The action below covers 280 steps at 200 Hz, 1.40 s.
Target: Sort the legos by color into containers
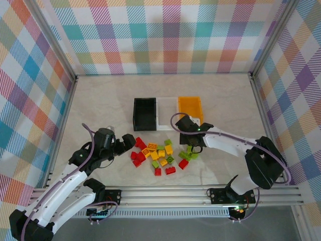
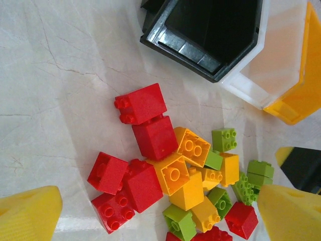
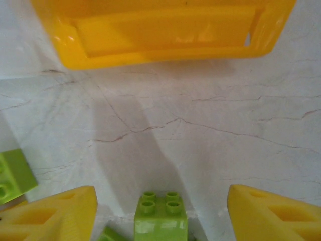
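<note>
Right hand (image 3: 161, 201) released, fingers spread wide. Lime green four-stud plastic brick (image 3: 160, 221) between them, gap either side, untouched. Orange open-topped plastic bin (image 3: 165, 35) just beyond, far rim cut off. Second green brick (image 3: 14, 173) clipped at frame edge.

Left hand (image 2: 160, 206) released too, over mixed red, yellow-orange and green brick pile (image 1: 159, 154), lower bricks overlapped. Black bin (image 1: 144, 113) and white translucent bin (image 1: 167, 113) in row with orange one. Bare marbled counter (image 1: 100, 100) open to left.
</note>
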Tool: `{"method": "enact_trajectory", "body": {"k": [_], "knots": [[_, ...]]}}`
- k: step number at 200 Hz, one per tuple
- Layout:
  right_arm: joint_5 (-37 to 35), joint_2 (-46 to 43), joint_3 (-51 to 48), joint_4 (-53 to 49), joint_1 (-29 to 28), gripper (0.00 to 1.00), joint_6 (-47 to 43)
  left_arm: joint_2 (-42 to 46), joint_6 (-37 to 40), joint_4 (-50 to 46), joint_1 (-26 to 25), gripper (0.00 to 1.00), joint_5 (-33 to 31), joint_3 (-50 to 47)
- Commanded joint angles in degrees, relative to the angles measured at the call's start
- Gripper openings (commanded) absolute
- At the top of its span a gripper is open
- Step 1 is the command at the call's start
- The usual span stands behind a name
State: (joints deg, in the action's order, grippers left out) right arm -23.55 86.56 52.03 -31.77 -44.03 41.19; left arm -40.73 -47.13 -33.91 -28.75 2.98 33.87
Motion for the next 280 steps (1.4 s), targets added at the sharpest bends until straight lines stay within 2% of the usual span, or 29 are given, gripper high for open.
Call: {"method": "enact_trajectory", "body": {"k": [1,24,107,167,210,248,280], "knots": [[2.49,3.16,-0.03,0.90,0.91,0.66,1.74,0.70,0.03,0.49,-0.50,1.00,-0.53,-1.04],[4.96,5.28,-0.35,2.74,1.32,0.60,2.37,0.44,0.14,0.02,-0.51,1.00,-0.86,-1.09],[7.71,5.81,-4.16,4.21,1.32,0.50,5.56,-0.03,0.12,-0.11,-0.51,1.00,-1.65,-1.36],[5.65,1.25,-3.87,4.61,1.32,0.32,3.77,-0.64,-0.33,0.34,-0.51,1.00,-2.08,-1.18],[3.53,-4.92,-0.11,3.21,1.73,0.29,0.09,-0.67,-1.34,0.06,-0.51,1.00,-3.27,-0.22],[4.94,-6.59,4.36,1.67,4.92,0.29,-3.23,0.18,-1.39,0.91,-0.51,1.00,-3.66,-1.26],[6.61,-7.72,-1.78,4.67,4.88,0.29,-1.82,-0.41,-1.36,0.86,-0.51,1.00,-3.00,-1.78]]}}
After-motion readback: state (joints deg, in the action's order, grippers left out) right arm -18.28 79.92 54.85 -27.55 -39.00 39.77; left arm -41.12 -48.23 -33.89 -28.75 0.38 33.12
